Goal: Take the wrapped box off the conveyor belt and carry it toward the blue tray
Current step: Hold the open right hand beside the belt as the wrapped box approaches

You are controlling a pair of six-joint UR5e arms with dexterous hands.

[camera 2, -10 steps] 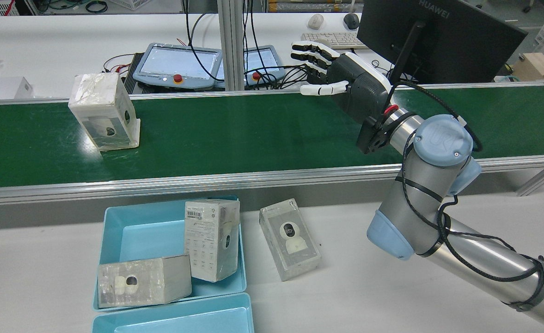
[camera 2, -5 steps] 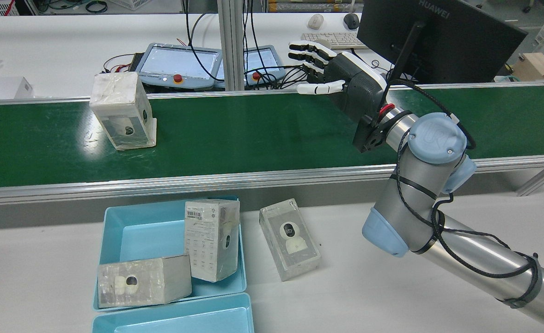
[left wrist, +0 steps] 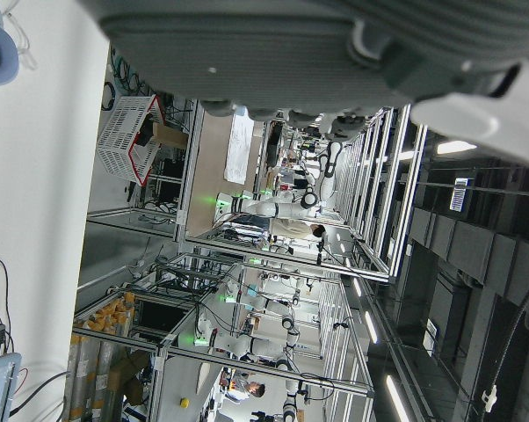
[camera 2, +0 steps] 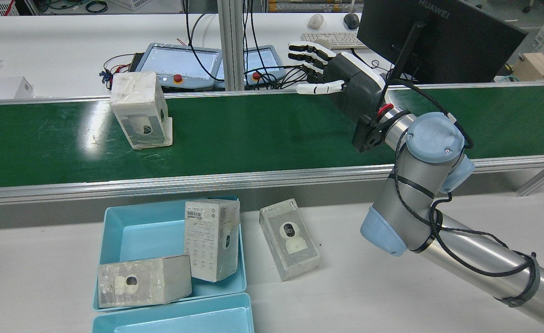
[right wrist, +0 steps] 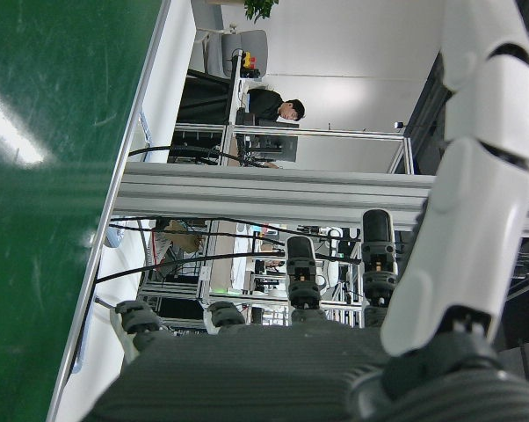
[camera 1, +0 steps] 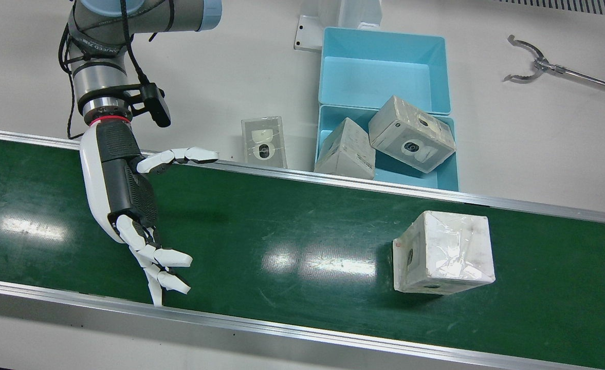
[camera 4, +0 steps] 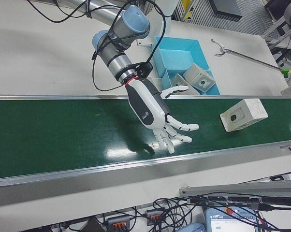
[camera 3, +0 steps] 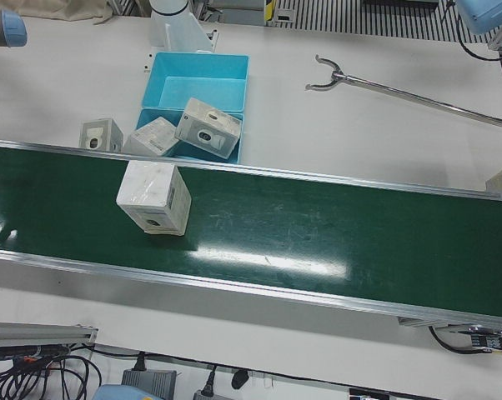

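On the conveyor belt, one wrapped box; right hand fingers spread, empty

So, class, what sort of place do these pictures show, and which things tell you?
Probably a robotics lab or test line: a long green conveyor belt, grey teach pendants by it, and rows of metal-framed robot stations behind.

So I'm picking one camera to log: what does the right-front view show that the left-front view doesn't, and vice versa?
Only the right-front view shows the right hand, open above the conveyor belt. Only the left-front view shows the lone box on the table beside the blue tray. Both show the wrapped box on the belt, the tray with two boxes, and the grabber tool.
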